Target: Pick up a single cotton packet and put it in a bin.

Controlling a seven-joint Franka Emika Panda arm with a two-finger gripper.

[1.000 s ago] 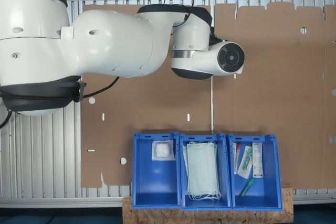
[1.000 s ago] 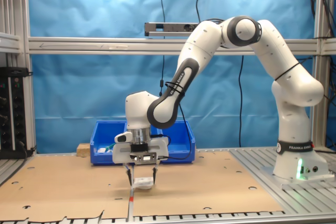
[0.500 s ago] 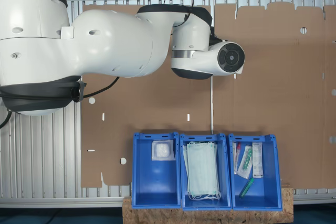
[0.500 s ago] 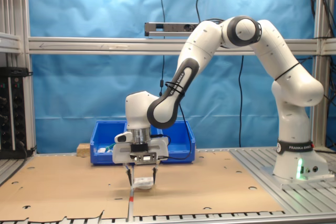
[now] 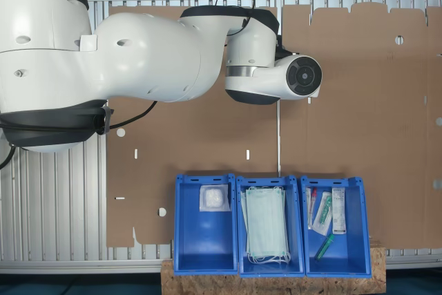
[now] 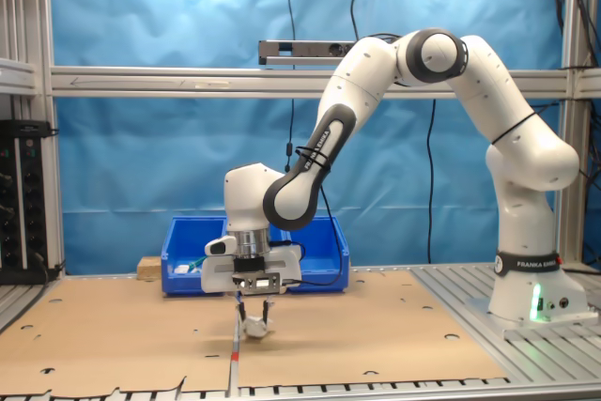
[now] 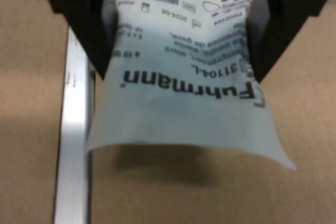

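Cotton packet (image 7: 178,72) pinched between pincer (image 7: 178,35) fingers, seemingly just above cardboard (image 7: 31,129)

Matt white papery cotton packet (image 7: 184,77); matt cardboard sheet (image 7: 310,108); smooth blue plastic bin (image 5: 205,229).

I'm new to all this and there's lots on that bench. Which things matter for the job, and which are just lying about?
In the job:
gripper, shut on the cotton packet
bin holding a cotton packet

Lying about:
bin of green face masks
bin of tube packs
cardboard sheet
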